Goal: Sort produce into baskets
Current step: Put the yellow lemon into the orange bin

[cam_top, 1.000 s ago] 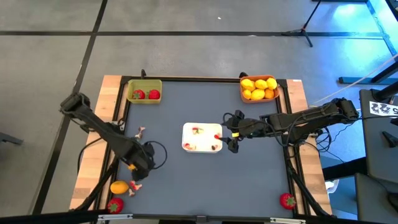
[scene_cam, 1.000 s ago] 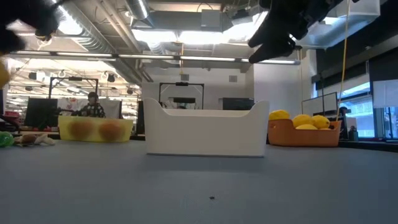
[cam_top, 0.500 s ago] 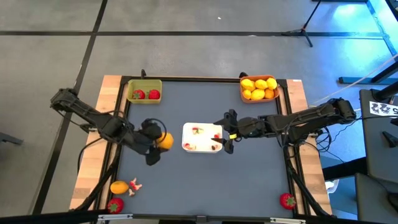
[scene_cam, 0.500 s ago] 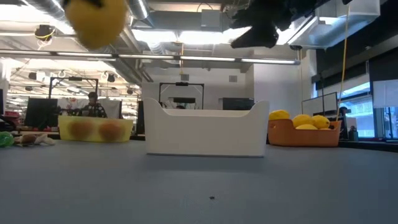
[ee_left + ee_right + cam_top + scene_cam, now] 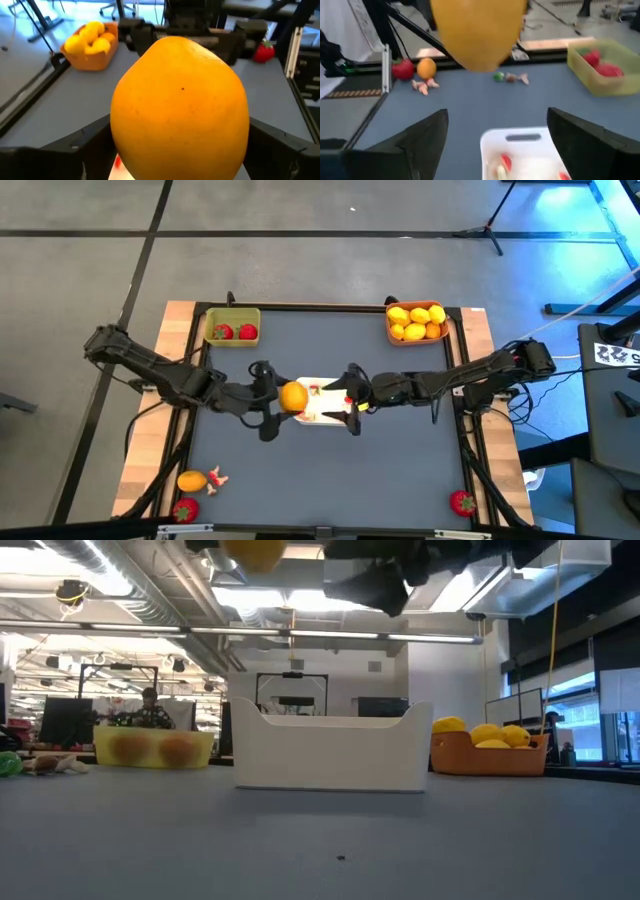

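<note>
An orange fruit (image 5: 294,396) hangs in the air over the left end of the white tray (image 5: 330,416), with my left gripper (image 5: 284,398) shut on it. It fills the left wrist view (image 5: 180,100) and shows at the top of the low view (image 5: 253,552). My right gripper (image 5: 350,402) stands open over the tray's right end, facing the fruit (image 5: 477,30) with nothing between its fingers. The yellow-green basket (image 5: 232,328) at the far left holds two strawberries. Several yellow and orange fruits fill the orange basket (image 5: 416,322) at the far right. My left gripper pinches the orange fruit between its two fingers (image 5: 75,145), one on each of the fruit's opposite sides (image 5: 122,135). The fingers come nearly level from the table's left. The fruit is lifted clear, high above the tray's left end.
An orange fruit (image 5: 191,480) and a strawberry (image 5: 185,509) lie at the near left corner beside pink scraps (image 5: 216,478). Another strawberry (image 5: 461,502) lies at the near right corner. The tray holds small red scraps (image 5: 505,162).
My left gripper has risen from the near left of the table and swung toward the tray, tipping from pointing down to nearly level, carrying the orange fruit lifted clear. My right gripper has moved toward the table's left, over the tray.
</note>
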You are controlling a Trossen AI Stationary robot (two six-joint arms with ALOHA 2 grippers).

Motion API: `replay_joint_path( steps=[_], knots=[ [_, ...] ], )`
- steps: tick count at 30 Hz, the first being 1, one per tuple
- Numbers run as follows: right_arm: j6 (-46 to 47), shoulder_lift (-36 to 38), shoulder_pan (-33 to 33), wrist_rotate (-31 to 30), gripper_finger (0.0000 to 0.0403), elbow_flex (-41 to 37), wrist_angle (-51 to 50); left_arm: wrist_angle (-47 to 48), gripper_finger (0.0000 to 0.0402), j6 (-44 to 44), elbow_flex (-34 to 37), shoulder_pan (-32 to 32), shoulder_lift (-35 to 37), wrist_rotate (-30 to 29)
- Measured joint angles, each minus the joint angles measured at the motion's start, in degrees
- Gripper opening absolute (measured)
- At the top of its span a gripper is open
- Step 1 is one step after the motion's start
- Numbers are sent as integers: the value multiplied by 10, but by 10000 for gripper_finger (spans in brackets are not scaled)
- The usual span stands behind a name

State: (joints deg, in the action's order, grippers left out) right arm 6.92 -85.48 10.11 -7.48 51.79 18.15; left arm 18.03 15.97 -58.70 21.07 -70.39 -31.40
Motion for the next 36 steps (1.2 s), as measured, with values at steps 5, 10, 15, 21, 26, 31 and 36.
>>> replay_joint_path(
  steps=[5,10,15,21,26,31,36],
  knots=[
    [-14,-25,0,11,335,0,69,-75,345,-30,0,-17,-24,0],
    [-15,-40,0,11,335,0,119,-140,346,-46,0,-31,-52,7],
    [-26,-45,0,17,335,0,154,-181,346,-45,0,-43,-78,17],
    [-31,-45,0,28,331,-1,164,-214,346,-48,0,-48,-92,20],
    [-40,-45,-1,32,281,-1,170,-210,347,-49,0,-50,-92,19],
    [-40,-45,-1,34,252,-1,170,-208,347,-41,0,-51,-92,19],
    [-43,-45,0,26,259,-1,162,-205,348,-42,0,-49,-93,20]
  ],
)
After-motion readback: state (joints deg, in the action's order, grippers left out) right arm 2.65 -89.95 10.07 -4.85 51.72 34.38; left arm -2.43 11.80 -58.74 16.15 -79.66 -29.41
